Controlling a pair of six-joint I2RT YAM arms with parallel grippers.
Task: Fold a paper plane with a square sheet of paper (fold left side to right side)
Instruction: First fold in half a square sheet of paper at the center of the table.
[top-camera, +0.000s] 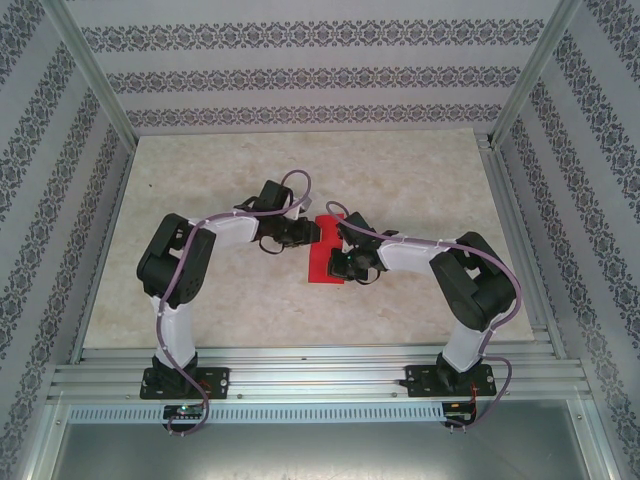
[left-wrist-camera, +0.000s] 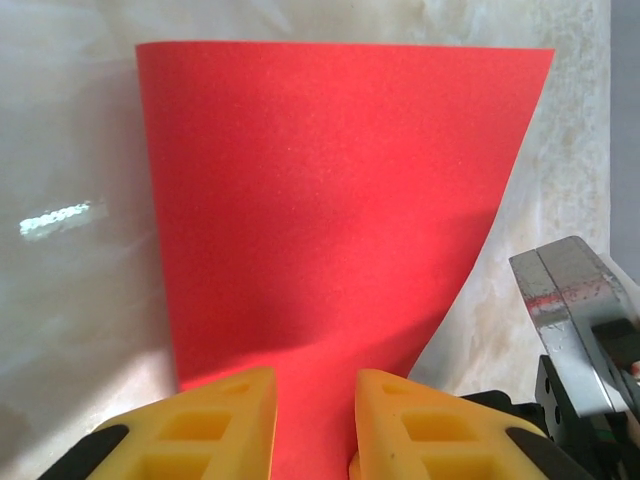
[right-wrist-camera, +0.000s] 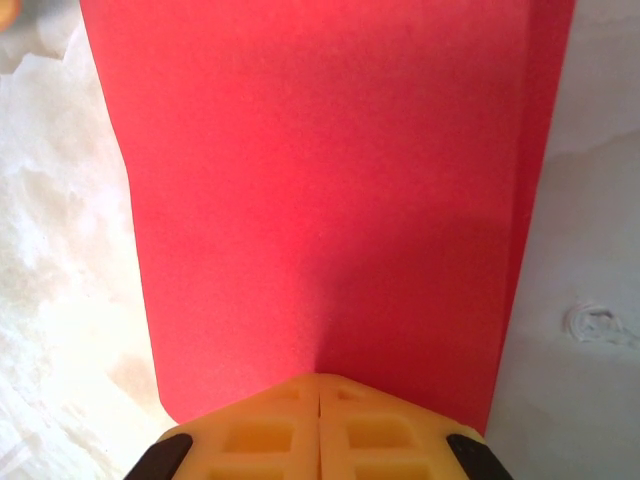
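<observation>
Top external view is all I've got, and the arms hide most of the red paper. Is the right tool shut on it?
Observer: Yes. The right tool has its yellow fingers pressed together on an edge of the red paper.
Operator: And the left tool?
Observer: The left tool is open, its fingers apart with the paper running between them.
Operator: Is the sheet flat?
Observer: No, the left wrist view shows it bowed, not lying flat.

Matt, fine-grained red paper of the paper plane (left-wrist-camera: 330, 200), surface (left-wrist-camera: 70, 150) stone-look, smooth and glossy with glare, left gripper (left-wrist-camera: 315, 395) with fingers (left-wrist-camera: 215, 425) of matt yellow plastic, metal block (left-wrist-camera: 565, 300) bright but scuffed, frame rails (top-camera: 320, 375) ribbed silvery metal.
</observation>
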